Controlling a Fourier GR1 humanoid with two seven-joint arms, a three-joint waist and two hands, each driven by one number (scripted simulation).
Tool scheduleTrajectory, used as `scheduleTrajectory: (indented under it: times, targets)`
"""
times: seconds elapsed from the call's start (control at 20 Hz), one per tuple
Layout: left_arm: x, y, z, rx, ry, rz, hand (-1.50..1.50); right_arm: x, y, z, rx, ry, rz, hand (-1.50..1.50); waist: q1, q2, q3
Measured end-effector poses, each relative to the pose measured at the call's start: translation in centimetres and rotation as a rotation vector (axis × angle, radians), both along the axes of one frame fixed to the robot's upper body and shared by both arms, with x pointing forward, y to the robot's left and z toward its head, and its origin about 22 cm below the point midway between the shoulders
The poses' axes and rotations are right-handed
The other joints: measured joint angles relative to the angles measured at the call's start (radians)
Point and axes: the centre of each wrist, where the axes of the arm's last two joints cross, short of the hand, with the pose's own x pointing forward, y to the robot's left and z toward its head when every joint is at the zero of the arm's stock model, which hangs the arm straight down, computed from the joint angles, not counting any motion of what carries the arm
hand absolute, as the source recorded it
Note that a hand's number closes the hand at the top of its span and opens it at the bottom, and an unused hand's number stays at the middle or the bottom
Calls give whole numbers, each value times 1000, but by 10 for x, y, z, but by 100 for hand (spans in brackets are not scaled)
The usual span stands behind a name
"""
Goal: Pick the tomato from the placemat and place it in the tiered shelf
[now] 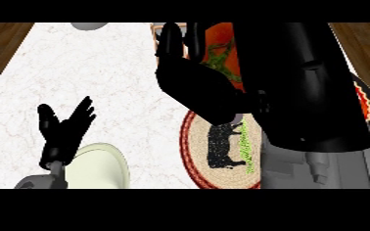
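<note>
The red tomato (219,33) with its green stalk shows large at the top centre, raised off the counter and pressed against my right hand (195,85). The hand's fingers (170,41) rise along the tomato's left side and curl round it; the palm and forearm hide its lower part. Below the hand lies the round woven placemat (196,169), printed with a black cow, with nothing on the part that shows. A thin brown edge of the tiered shelf (154,28) peeks out at the top, just left of the fingers. My left hand (65,129) rests open at lower left, fingers up.
A pale green plate (101,169) lies beside my left hand. A grey rounded object (89,25) sits at the top edge. My right forearm (303,88) blocks the right third of the view. The white marble counter (108,73) ends in wooden strips at both upper corners.
</note>
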Motion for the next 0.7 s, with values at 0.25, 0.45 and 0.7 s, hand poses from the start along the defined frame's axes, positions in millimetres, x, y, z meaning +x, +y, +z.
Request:
scheduleTrajectory:
  times: [0.25,0.45,0.7]
  targets:
    - [5,-5,5,-6,9,-6,0,33,-16,30,3,9,-56,150,2,2,-1]
    - [2,-2,1,-2,2,-7,0,63,-28,52,-13,37,-80,150,6,4,-1]
    - [2,-3,-2,1,-4,-2,0,92,-37,53,-69,99,-76,150,6,5,0]
